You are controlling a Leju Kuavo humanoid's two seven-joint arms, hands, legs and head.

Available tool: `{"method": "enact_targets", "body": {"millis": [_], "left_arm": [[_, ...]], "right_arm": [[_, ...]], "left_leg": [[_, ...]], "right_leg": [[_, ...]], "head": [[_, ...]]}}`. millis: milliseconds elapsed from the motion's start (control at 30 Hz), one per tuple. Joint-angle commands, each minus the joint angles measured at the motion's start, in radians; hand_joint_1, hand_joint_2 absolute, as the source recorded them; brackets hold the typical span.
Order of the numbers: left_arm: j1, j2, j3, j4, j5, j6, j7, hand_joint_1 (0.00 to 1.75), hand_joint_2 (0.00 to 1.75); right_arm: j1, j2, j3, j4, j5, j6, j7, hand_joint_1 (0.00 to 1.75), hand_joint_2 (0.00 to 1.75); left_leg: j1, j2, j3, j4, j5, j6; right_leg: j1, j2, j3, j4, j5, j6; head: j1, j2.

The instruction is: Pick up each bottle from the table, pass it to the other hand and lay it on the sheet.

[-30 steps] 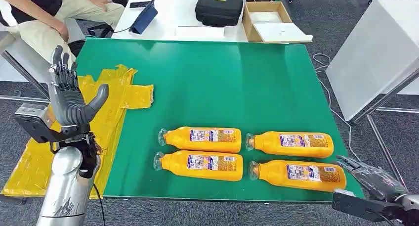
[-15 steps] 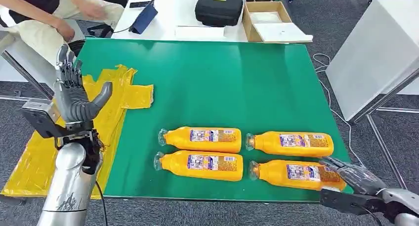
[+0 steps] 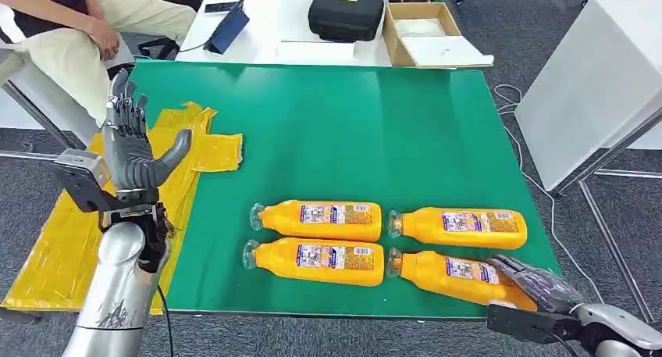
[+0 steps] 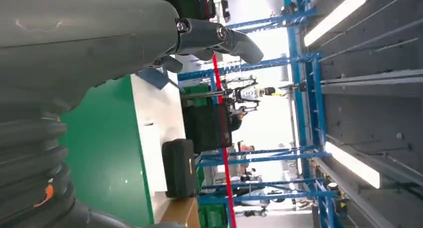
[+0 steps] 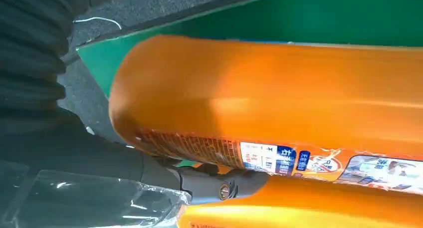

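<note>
The left hand (image 3: 137, 150) is raised upright above the yellow sheet (image 3: 70, 240), palm turned toward the green table (image 3: 351, 130), fingers straight and spread with the thumb out to the side; it holds nothing. Its silver arm (image 3: 117, 294) rises from below at the table's near left corner.

The right hand (image 3: 539, 287) lies low at the table's near right corner, resting on the base end of the nearest bottle (image 3: 460, 275). In the right wrist view the fingers lie against that bottle's label side, and the orange body (image 5: 279, 103) sits right against the palm. Whether the fingers have actually closed around it I cannot tell.

That bottle lies on its side, slightly skewed, clear cap pointing toward the sheet. Three more orange bottles lie flat on the table: one just behind it (image 3: 460, 226), and two (image 3: 316, 220) (image 3: 316, 261) side by side between it and the sheet. All have printed labels and clear caps. The sheet is crumpled, draped over the table's left edge.
</note>
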Motion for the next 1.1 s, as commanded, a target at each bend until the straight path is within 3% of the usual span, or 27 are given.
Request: {"method": "enact_targets", "body": {"millis": [33, 100, 133, 167, 400, 600, 633, 667, 733, 767, 800, 833, 900, 1100], "left_arm": [[-0.027, -0.022, -0.001, 0.073, -0.003, -0.003, 0.015, 0.0, 1.75], [-0.036, -0.025, -0.004, 0.089, -0.004, -0.006, 0.015, 0.0, 1.75], [-0.038, -0.026, -0.005, 0.091, -0.004, -0.006, 0.015, 0.0, 1.75], [-0.038, -0.026, -0.005, 0.091, -0.004, -0.006, 0.015, 0.0, 1.75], [-0.043, -0.028, -0.011, 0.104, -0.006, -0.01, 0.015, 0.0, 1.75], [-0.026, -0.023, -0.01, 0.105, -0.007, -0.004, 0.013, 0.0, 1.75], [-0.025, -0.024, -0.01, 0.105, -0.007, -0.004, 0.013, 0.0, 1.75], [-0.024, -0.025, -0.01, 0.105, -0.007, -0.004, 0.013, 0.0, 1.75], [-0.022, -0.028, -0.008, 0.107, -0.007, -0.003, 0.013, 0.0, 1.75], [-0.021, -0.028, -0.008, 0.107, -0.007, -0.002, 0.013, 0.0, 1.75], [-0.019, -0.03, -0.007, 0.105, -0.008, -0.001, 0.013, 0.0, 1.75], [-0.018, -0.029, -0.006, 0.104, -0.008, 0.0, 0.013, 0.0, 1.75], [-0.014, -0.031, -0.004, 0.099, -0.009, 0.002, 0.014, 0.0, 1.75], [-0.012, -0.028, -0.003, 0.097, -0.015, 0.003, 0.017, 0.0, 1.75]], "right_arm": [[-0.011, 0.044, 0.033, 0.044, -0.015, 0.012, 0.018, 0.0, 1.75], [0.006, 0.043, 0.032, 0.037, -0.02, 0.008, 0.025, 0.0, 1.75], [0.01, 0.043, 0.033, 0.036, -0.02, 0.006, 0.026, 0.0, 1.75], [0.01, 0.043, 0.033, 0.036, -0.02, 0.006, 0.026, 0.0, 1.75], [0.03, 0.062, 0.04, 0.039, -0.015, -0.012, 0.051, 0.0, 1.75], [-0.018, 0.062, 0.068, 0.102, 0.003, -0.018, 0.042, 0.0, 1.75], [-0.025, 0.067, 0.072, 0.111, 0.006, -0.019, 0.038, 0.0, 1.75], [-0.033, 0.074, 0.077, 0.123, 0.01, -0.022, 0.033, 0.0, 1.75], [-0.044, 0.087, 0.086, 0.143, 0.017, -0.033, 0.021, 0.05, 1.75], [-0.048, 0.09, 0.089, 0.147, 0.019, -0.036, 0.02, 0.19, 1.75], [-0.054, 0.093, 0.093, 0.153, 0.023, -0.041, 0.017, 0.7, 1.75], [-0.06, 0.098, 0.093, 0.158, 0.025, -0.046, 0.014, 1.34, 1.75], [-0.073, 0.109, 0.095, 0.173, 0.028, -0.054, 0.007, 1.59, 1.75], [-0.092, 0.14, 0.091, 0.192, 0.047, -0.079, -0.006, 1.73, 1.75]], "left_leg": [[0.002, 0.0, 0.012, -0.002, -0.004, -0.007], [0.001, -0.001, 0.004, -0.001, -0.001, -0.003], [0.002, -0.002, 0.012, -0.003, -0.004, -0.007], [0.001, -0.002, 0.004, -0.001, -0.001, -0.003], [0.002, -0.003, 0.008, -0.002, -0.002, -0.005], [0.001, 0.0, 0.005, -0.001, -0.002, -0.004], [0.002, 0.0, 0.014, -0.003, -0.004, -0.007], [0.001, 0.0, 0.006, -0.002, -0.002, -0.004], [0.002, 0.0, 0.007, -0.002, -0.002, -0.004], [0.002, 0.0, 0.01, -0.003, -0.003, -0.006], [0.002, 0.0, 0.007, -0.002, -0.002, -0.004], [0.002, 0.0, 0.009, -0.002, -0.002, -0.005], [0.002, 0.001, 0.005, -0.001, -0.001, -0.003], [0.002, 0.001, 0.007, -0.002, -0.001, -0.004]], "right_leg": [[0.002, -0.002, 0.013, -0.004, -0.003, -0.005], [0.001, -0.002, 0.004, -0.002, -0.001, -0.002], [0.002, -0.004, 0.014, -0.004, -0.004, -0.005], [0.001, -0.002, 0.004, -0.002, -0.001, -0.002], [0.003, -0.004, 0.01, -0.003, -0.003, -0.004], [0.001, -0.001, 0.006, -0.002, -0.001, -0.003], [0.002, -0.001, 0.014, -0.004, -0.003, -0.006], [0.002, -0.001, 0.007, -0.003, -0.001, -0.003], [0.002, -0.001, 0.008, -0.003, -0.001, -0.003], [0.002, -0.002, 0.011, -0.004, -0.002, -0.004], [0.002, -0.001, 0.008, -0.004, -0.001, -0.003], [0.003, -0.001, 0.01, -0.004, -0.002, -0.004], [0.002, 0.0, 0.005, -0.003, 0.0, -0.002], [0.002, 0.0, 0.007, -0.003, 0.0, -0.003]], "head": [[0.0, 0.0], [0.0, 0.0], [0.0, 0.0], [0.0, 0.0], [0.0, 0.0], [0.0, 0.0], [0.0, 0.0], [0.0, 0.0], [0.0, 0.0], [0.0, 0.0], [0.0, 0.0], [0.0, 0.0], [0.0, 0.0], [0.0, 0.0]]}}
